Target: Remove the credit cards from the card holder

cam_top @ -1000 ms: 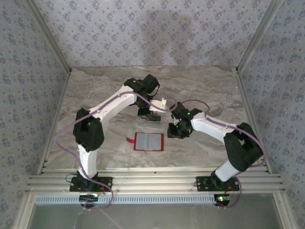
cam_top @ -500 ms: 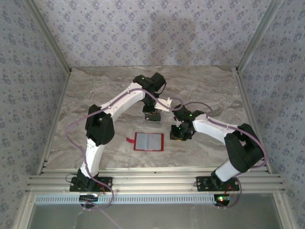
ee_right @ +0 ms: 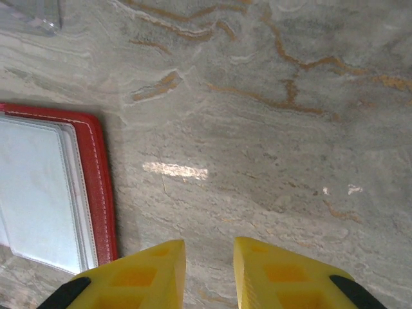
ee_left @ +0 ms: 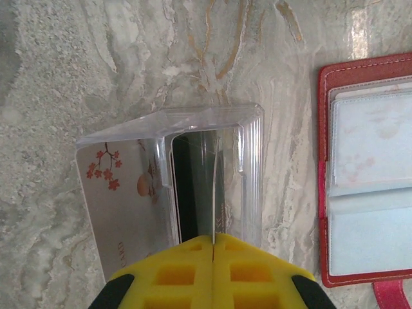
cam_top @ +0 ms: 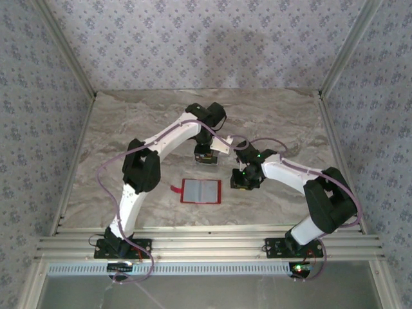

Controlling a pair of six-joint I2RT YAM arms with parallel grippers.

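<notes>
The red card holder (cam_top: 201, 191) lies open and flat on the marble table, its pale window panels facing up. It also appears in the left wrist view at the right edge (ee_left: 324, 193) and in the right wrist view at the left (ee_right: 103, 187). My left gripper (ee_left: 213, 239) is shut on a thin credit card (ee_left: 212, 193) seen edge-on, held over a clear plastic box (ee_left: 251, 161). Another credit card (ee_left: 122, 206), pale with red blossoms, lies in that box. My right gripper (ee_right: 209, 248) stands open over bare marble just right of the holder, holding nothing.
In the top view the left gripper (cam_top: 205, 156) is behind the holder and the right gripper (cam_top: 242, 181) is to its right. A corner of the clear box (ee_right: 32, 16) lies behind the holder. Patterned walls enclose the table (cam_top: 129, 129).
The left arm's elbow has swung right and forward while its gripper stayed over the box with the card. The right arm has barely moved.
</notes>
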